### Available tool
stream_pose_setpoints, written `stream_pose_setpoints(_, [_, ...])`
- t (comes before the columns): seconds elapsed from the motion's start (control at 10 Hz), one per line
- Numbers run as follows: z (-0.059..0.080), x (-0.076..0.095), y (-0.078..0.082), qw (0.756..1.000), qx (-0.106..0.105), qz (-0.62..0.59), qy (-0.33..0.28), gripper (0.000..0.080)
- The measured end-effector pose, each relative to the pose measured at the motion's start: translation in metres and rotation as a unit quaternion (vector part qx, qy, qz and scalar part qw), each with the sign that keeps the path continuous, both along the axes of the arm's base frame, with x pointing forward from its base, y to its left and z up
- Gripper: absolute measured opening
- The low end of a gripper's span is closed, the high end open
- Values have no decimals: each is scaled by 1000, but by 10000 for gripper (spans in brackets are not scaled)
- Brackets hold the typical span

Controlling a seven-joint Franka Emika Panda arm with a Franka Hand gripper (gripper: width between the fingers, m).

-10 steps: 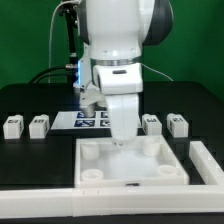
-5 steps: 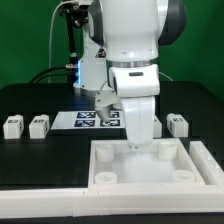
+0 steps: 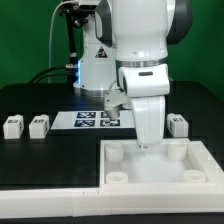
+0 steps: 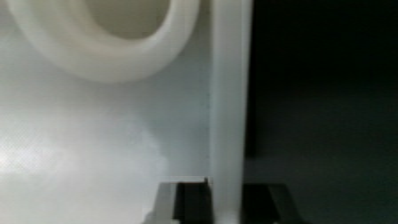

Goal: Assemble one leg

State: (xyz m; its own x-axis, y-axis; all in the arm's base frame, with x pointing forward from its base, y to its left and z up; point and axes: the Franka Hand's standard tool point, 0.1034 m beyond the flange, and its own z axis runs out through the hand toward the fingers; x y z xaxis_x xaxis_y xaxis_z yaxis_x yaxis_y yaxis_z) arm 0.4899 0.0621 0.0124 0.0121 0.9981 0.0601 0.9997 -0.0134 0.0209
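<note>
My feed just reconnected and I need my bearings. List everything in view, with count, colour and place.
leg: three seen, white with black tags; two at the exterior view's left, one at its right; any behind the arm would be hidden
tray: one, white, round corner sockets; on the table in front of the arm
marker board: one, white with black tags; flat behind the tray
bar: two, white; one along the near edge, one up the exterior view's right side
table: one, black
arm: one, white; over the tray
gripper: one, pale with dark fingertips; shut on the tray's far wall, the wall between its fingers in the wrist view
</note>
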Motion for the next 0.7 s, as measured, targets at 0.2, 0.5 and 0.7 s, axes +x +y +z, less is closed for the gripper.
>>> stream_pose_setpoints(0.2, [-1, 0, 0, 1000, 0, -2, 1, 129])
stream_pose_setpoints(0.5, [-1, -1, 0, 1000, 0, -2, 2, 476])
stream_pose_setpoints(0.7, [-2, -1, 0, 1000, 0, -2, 2, 601])
